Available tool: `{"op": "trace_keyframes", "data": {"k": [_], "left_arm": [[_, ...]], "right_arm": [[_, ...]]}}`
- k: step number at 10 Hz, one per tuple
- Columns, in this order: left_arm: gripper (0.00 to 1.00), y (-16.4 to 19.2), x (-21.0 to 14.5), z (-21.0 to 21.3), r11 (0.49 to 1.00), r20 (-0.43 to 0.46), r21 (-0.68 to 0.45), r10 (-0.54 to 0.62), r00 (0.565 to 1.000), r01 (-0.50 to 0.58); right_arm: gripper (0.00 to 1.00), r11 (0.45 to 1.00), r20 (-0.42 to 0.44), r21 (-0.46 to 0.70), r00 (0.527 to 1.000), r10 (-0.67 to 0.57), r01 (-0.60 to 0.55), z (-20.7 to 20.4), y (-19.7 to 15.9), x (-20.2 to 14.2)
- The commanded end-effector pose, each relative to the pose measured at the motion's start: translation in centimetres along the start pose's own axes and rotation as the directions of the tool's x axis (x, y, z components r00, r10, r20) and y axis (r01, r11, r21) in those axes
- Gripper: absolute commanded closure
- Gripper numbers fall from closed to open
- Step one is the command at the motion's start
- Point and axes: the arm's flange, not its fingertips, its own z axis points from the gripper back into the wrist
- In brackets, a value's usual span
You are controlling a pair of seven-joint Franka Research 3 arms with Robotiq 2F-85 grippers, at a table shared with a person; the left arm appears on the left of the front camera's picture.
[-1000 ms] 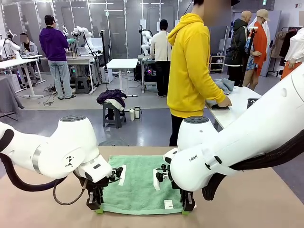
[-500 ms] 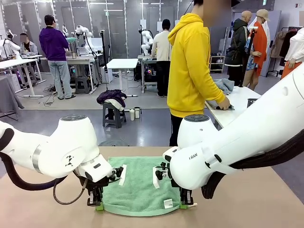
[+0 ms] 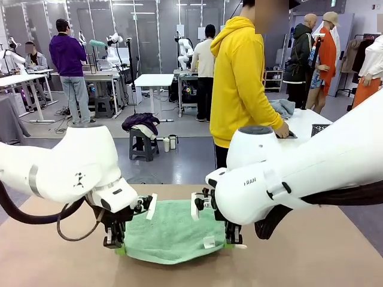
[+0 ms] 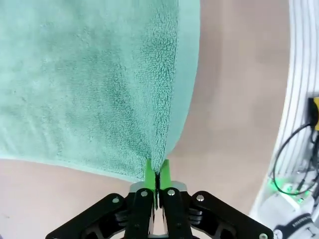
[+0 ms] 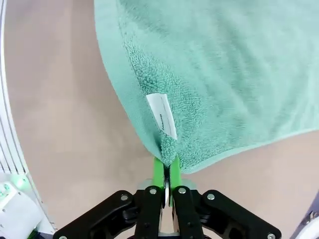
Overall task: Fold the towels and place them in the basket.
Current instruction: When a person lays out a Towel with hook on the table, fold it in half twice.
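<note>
In the front view the mint-green towel (image 3: 170, 230) lies on the bench (image 3: 317, 257) between the two arms. Its near edge is raised off the surface where the left tool (image 3: 115, 244) and the right tool (image 3: 234, 240) each pinch a near corner, and its far part rests flat. A person in a yellow hoodie (image 3: 242, 78) stands beyond the bench, turned toward another table. In the left wrist view the left tool's green pads (image 4: 149, 169) are pressed together on one towel corner, and the terry bunches into a ridge running up from them. In the right wrist view the right tool is clamped the same way on the other corner, just below the small white tag (image 5: 162, 116). The cloth looks light, soft and limp: it sags between the two grips and would likely drape wherever it is unsupported. The corners, held level, seem the sound place to hold it for a fold, though so thin a pinch could slip if tugged.
</note>
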Motion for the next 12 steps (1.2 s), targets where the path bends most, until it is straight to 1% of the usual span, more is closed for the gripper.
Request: {"op": "trace_keyframes", "data": {"k": [1, 4, 5, 6, 9, 10, 11, 12], "left_arm": [[1.00, 0.5, 0.3, 1.9, 1.000, 0.007, -0.019, 0.006, 1.000, -0.006], [1.00, 1.0, 0.4, 3.1, 1.000, 0.039, 0.008, 0.022, 0.999, -0.023], [1.00, 0.7, 0.3, 2.5, 1.000, 0.011, 0.010, 0.004, 1.000, -0.005], [1.00, 0.7, 0.3, 2.5, 1.000, 0.011, 0.010, 0.004, 1.000, -0.005], [1.00, 0.7, 0.3, 2.5, 1.000, 0.011, 0.010, 0.004, 1.000, -0.005], [0.96, 0.8, 0.3, 2.6, 1.000, 0.012, 0.011, 0.006, 1.000, -0.006], [0.96, 2.5, 0.9, 3.8, 0.999, -0.002, 0.021, 0.026, 1.000, -0.026], [0.96, 5.0, 1.4, 5.2, 0.999, 0.010, -0.048, 0.011, 1.000, -0.010]], "right_arm": [[1.00, 0.999, 0.047, -0.039, 0.999, 0.013, -0.012, 2.1, 1.2, -0.4], [1.00, 0.999, 0.061, -0.043, 0.998, 0.019, -0.016, 2.4, 1.2, -0.2], [1.00, 1.000, 0.053, -0.029, 0.999, 0.010, -0.008, 2.0, 1.0, -0.4], [1.00, 0.998, 0.038, -0.055, 0.999, 0.009, -0.007, 3.1, 1.1, 0.4], [1.00, 0.998, 0.038, -0.055, 0.999, 0.009, -0.007, 3.1, 1.1, 0.4], [0.95, 0.999, 0.037, -0.050, 0.999, 0.007, -0.005, 2.9, 1.0, 0.3], [0.95, 1.000, 0.010, -0.028, 1.000, -0.012, 0.012, 4.2, 0.1, 1.7], [0.95, 0.999, -0.031, 0.002, 0.998, -0.052, 0.052, 5.4, -1.9, 3.0]]}}
